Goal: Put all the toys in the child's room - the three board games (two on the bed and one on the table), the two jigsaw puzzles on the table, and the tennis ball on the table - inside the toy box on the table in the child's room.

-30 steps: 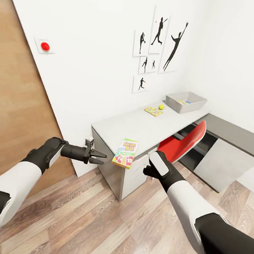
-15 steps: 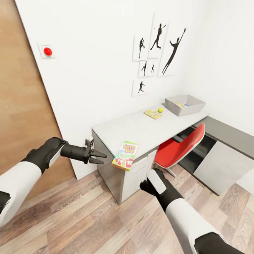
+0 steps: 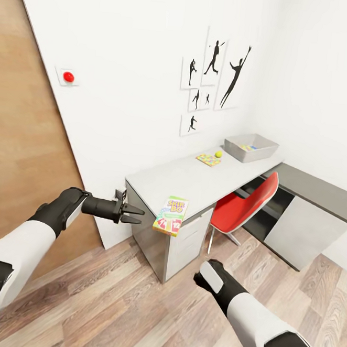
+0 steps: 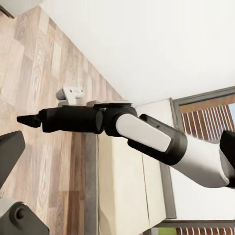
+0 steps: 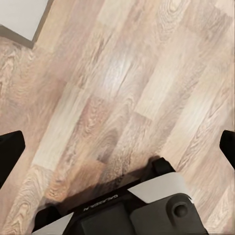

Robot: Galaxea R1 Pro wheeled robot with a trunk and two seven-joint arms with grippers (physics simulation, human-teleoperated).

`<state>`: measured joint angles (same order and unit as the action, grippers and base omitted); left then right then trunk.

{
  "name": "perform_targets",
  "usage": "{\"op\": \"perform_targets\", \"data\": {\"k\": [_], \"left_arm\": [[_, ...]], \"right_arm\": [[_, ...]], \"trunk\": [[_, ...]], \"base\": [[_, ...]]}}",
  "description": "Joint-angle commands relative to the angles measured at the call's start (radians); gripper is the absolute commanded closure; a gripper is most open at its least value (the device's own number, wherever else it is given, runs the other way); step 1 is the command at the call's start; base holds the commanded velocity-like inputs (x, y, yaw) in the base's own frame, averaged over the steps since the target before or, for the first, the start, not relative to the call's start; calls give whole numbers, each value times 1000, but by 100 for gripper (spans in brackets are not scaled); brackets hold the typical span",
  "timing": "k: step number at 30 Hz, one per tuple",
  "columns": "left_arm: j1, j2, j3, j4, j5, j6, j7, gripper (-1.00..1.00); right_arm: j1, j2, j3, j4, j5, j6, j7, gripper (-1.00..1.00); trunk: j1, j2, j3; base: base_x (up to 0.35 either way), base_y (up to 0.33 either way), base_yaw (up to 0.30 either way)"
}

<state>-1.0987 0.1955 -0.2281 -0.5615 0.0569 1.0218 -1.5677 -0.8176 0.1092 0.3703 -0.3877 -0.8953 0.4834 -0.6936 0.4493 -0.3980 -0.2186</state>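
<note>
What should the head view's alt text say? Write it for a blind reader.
A SKIP-BO game box lies at the near edge of a grey table, the open left gripper beside that end. Farther along sit a puzzle mat, a tennis ball and the grey toy box.

A green and red SKIP-BO game box [image 3: 170, 215] with yellow edges sits tilted near the middle of the picture, at the near front edge of the long grey table [image 3: 194, 178]. Farther back on the table, a small flat puzzle [image 3: 208, 159] of many colours lies next to a little yellow-green ball [image 3: 218, 154]. Right of them, at the far end, stands the grey toy box [image 3: 250, 147], with colourful bits inside.
</note>
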Motion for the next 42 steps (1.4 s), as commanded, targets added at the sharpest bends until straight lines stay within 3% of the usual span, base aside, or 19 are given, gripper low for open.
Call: {"op": "perform_targets", "data": {"k": [1,3,5,8,11,13,17,19,22,24,26,29,32,42], "left_arm": [[-1,3,-6,0,5,9,-3,-100],[-1,9,-5,0,5,4,-3,-100],[0,13,-4,8,4,0,40,-100],[3,26,-4,42,4,-4,133,-100],[5,66,0,106,7,-39,278,-100],[6,82,10,136,9,-68,341,-100],[7,114,97,261,11,-174,536,-100],[11,122,162,342,12,-268,682,-100],[23,126,213,404,13,-372,825,-100],[42,127,266,436,21,-459,941,-100],[62,123,311,447,32,-507,1009,-100],[81,114,366,454,46,-547,1089,-100],[87,105,385,456,50,-561,1120,-100],[92,85,398,457,50,-572,1141,-100]], "right_arm": [[6,-1,9,10,-4,-10,-4,-100],[22,-3,10,36,0,-46,8,-100],[35,-7,12,52,5,-67,27,-100],[56,-24,14,61,8,-90,58,-100],[74,-35,16,66,9,-141,92,-100],[79,-37,16,67,10,-162,101,-100],[85,-40,16,69,11,-199,121,-100],[87,-41,16,69,13,-209,127,-100],[87,-42,16,69,16,-229,137,-100],[89,-45,15,69,17,-259,169,-100],[94,-47,15,69,17,-273,212,-100],[104,-49,14,70,15,-283,279,-100],[107,-49,13,71,11,-286,308,-100],[110,-52,12,73,7,-293,329,-100]], "trunk": [[1,-2,0],[1,-2,3],[1,-2,6],[1,-2,11],[1,-2,16],[1,-2,19],[1,-2,26],[1,-2,29],[1,-2,34],[1,-2,38],[1,-2,41],[1,-2,46],[1,-2,51],[1,-2,67]], "base": [[0,0,0],[0,0,0],[0,0,0],[0,0,0],[0,0,0],[0,0,0],[0,0,0],[0,0,0],[0,0,0],[0,0,0],[0,0,0],[0,0,0],[0,0,0],[0,0,-3]]}}
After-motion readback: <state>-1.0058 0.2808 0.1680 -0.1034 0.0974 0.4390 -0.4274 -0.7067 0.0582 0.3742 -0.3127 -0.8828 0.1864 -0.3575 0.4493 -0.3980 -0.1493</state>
